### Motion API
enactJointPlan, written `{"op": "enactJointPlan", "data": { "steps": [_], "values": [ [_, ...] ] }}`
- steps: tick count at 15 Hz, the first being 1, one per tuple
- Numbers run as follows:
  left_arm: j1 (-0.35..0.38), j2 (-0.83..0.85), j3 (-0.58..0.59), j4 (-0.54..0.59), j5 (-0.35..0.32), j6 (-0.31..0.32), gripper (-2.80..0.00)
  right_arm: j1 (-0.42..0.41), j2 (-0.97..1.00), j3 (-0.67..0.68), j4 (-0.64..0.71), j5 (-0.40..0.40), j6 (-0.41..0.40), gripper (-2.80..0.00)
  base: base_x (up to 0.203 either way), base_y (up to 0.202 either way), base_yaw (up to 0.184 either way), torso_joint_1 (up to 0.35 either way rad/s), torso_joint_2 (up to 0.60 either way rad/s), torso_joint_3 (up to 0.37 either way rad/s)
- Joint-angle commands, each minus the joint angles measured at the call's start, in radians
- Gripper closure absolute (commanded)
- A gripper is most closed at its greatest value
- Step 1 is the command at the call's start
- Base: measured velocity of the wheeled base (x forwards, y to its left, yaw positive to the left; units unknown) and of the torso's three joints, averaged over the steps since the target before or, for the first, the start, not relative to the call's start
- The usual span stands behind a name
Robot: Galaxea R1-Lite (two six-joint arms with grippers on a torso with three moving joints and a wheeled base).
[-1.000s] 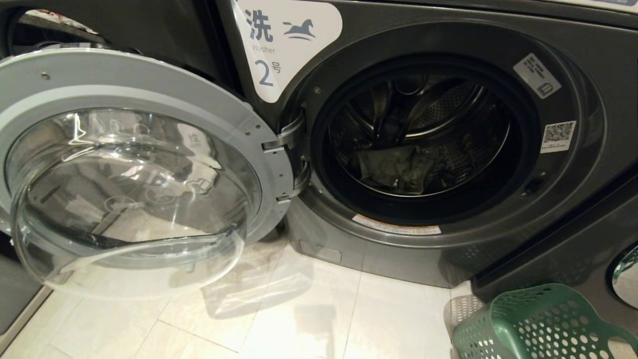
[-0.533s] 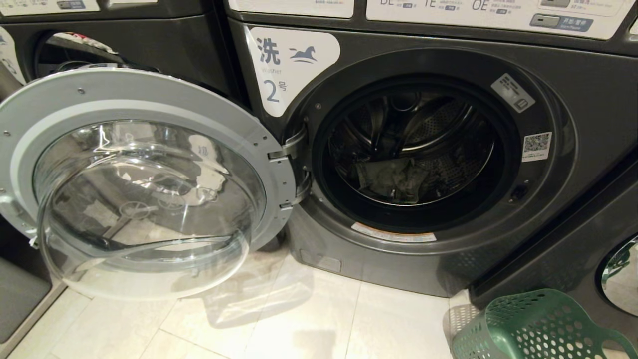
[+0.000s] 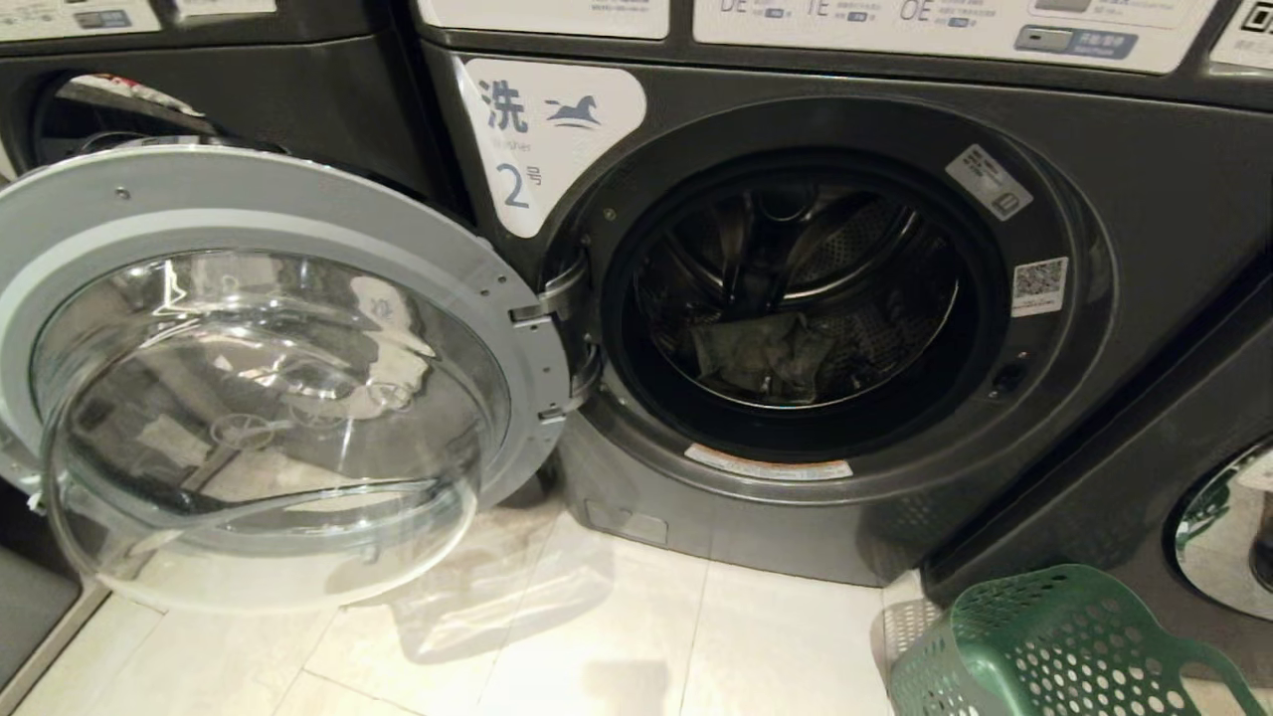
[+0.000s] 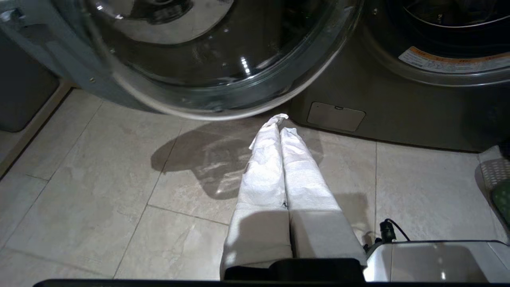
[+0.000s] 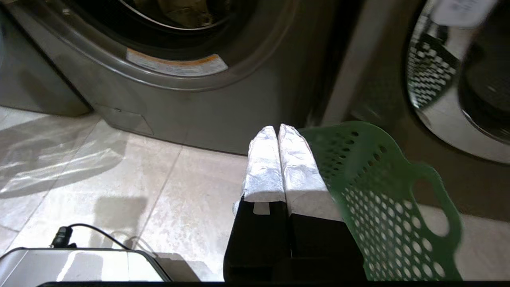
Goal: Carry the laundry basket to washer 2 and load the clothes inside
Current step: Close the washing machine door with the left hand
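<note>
Washer 2 (image 3: 796, 298) stands open, door (image 3: 269, 368) swung to nine o'clock; clothes (image 3: 761, 353) lie in its drum. My left end effector (image 4: 279, 123) and right end effector (image 5: 277, 129), both pressed together, hang over bare floor (image 3: 636, 636); the laundry basket (image 3: 1054, 646) sits at five o'clock.

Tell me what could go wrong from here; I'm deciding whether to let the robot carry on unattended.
1. Washer 2's door stands swung wide and low over the floor on the robot's left; driving or turning could knock it.
2. The green laundry basket sits on the floor at the right, near the shut right gripper; a turn might push it.
3. The clothes lie in the drum, yet the door is not closed.
</note>
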Motion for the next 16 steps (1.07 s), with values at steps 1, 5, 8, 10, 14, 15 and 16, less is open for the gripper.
{"op": "enactJointPlan", "data": {
  "steps": [1, 5, 8, 10, 14, 15, 16],
  "values": [
    [0.000, 0.001, 0.000, 0.000, 0.000, 0.000, 0.00, 0.000, 0.002, 0.000, 0.000, 0.001, 0.001, 0.00, 0.000, 0.002, -0.159, 0.002, 0.00, 0.001],
    [0.002, 0.001, 0.000, 0.000, 0.000, 0.000, 0.00, 0.000, 0.002, 0.000, -0.001, 0.001, 0.000, 0.00, -0.001, 0.006, -0.155, -0.002, 0.00, 0.004],
    [0.001, 0.001, 0.000, 0.002, 0.000, 0.000, 0.00, 0.000, 0.002, 0.000, -0.001, 0.001, -0.002, 0.00, -0.001, 0.000, -0.021, -0.001, 0.00, 0.001],
    [0.002, 0.001, 0.000, 0.002, 0.000, -0.001, 0.00, 0.000, 0.002, 0.000, -0.001, 0.001, -0.001, 0.00, 0.000, 0.000, 0.000, 0.000, 0.00, 0.000],
    [0.002, 0.001, 0.000, 0.004, -0.013, 0.046, 0.00, 0.000, 0.002, 0.000, -0.001, 0.002, -0.006, 0.00, 0.000, 0.000, 0.000, 0.000, 0.00, 0.000],
    [0.002, 0.001, 0.000, 0.005, -0.021, 0.056, 0.00, 0.000, 0.002, 0.000, -0.001, 0.002, -0.015, 0.00, 0.000, 0.000, 0.000, 0.000, 0.00, 0.000],
    [0.001, 0.001, 0.000, 0.005, -0.021, 0.055, 0.00, 0.000, 0.002, 0.000, -0.001, 0.002, -0.019, 0.00, 0.000, 0.000, 0.000, 0.000, 0.00, 0.000]
  ]
}}
